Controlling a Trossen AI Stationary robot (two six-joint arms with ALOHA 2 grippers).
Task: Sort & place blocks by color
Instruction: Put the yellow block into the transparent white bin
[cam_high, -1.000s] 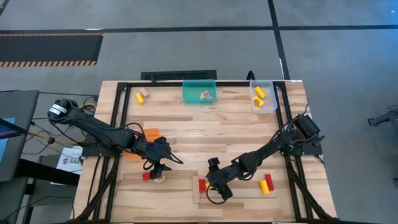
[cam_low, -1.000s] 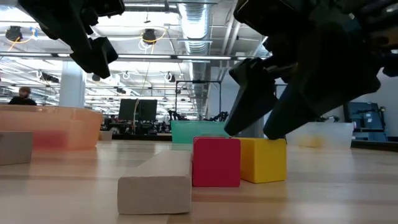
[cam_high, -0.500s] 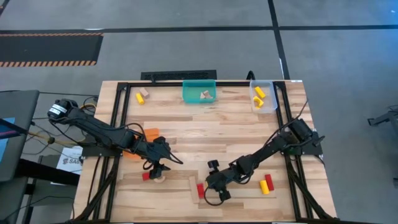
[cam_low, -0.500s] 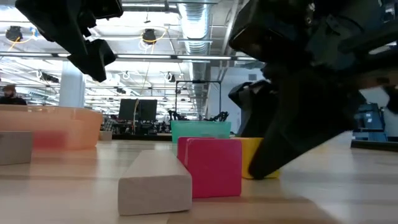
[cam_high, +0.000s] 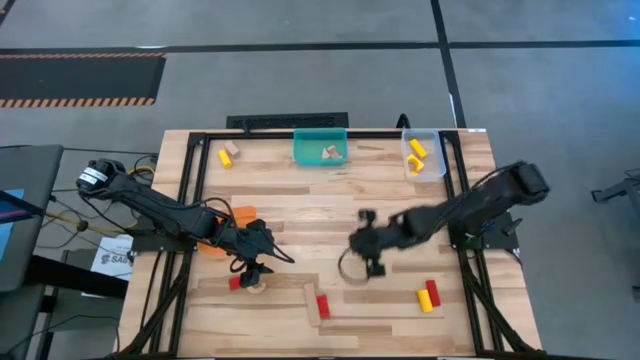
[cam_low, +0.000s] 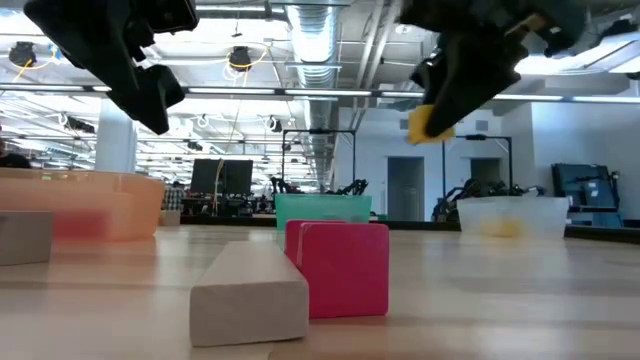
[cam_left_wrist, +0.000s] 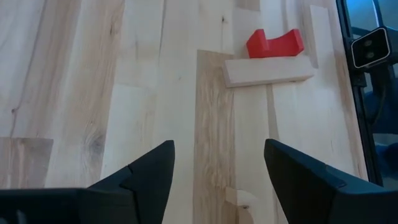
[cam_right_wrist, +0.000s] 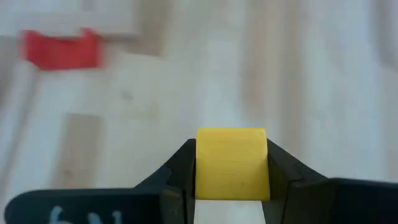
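My right gripper (cam_high: 370, 262) hangs over the table's middle, shut on a yellow block (cam_right_wrist: 231, 163), which the low view shows high above the tabletop (cam_low: 425, 122). A red block (cam_high: 322, 305) lies against a pale wood bar (cam_high: 311, 299) near the front edge. My left gripper (cam_high: 255, 275) stands open above the front left, raised off the table (cam_low: 140, 80). Below it lie a round pale wood block (cam_high: 257, 289) and a small red block (cam_high: 236, 283). Its wrist view shows a red arch (cam_left_wrist: 275, 43) and a wood bar (cam_left_wrist: 267, 70) farther off. My right gripper pinches the yellow block by two opposite sides (cam_right_wrist: 202, 168) between its two fingers. The fingers come down at it from above. The block is lifted clear of the table.
A teal bin (cam_high: 320, 147) with wood blocks and a clear bin (cam_high: 422, 155) with yellow blocks stand at the far edge. An orange bin (cam_high: 240, 215) sits under the left arm. A yellow (cam_high: 424, 301) and a red block (cam_high: 433, 292) lie front right, two more (cam_high: 228, 154) far left.
My right gripper has shut on the yellow block that lay beside the red one, lifted it clear, and carried it up and toward the table's far edge. The red block was nudged and turned a little against the wood bar.
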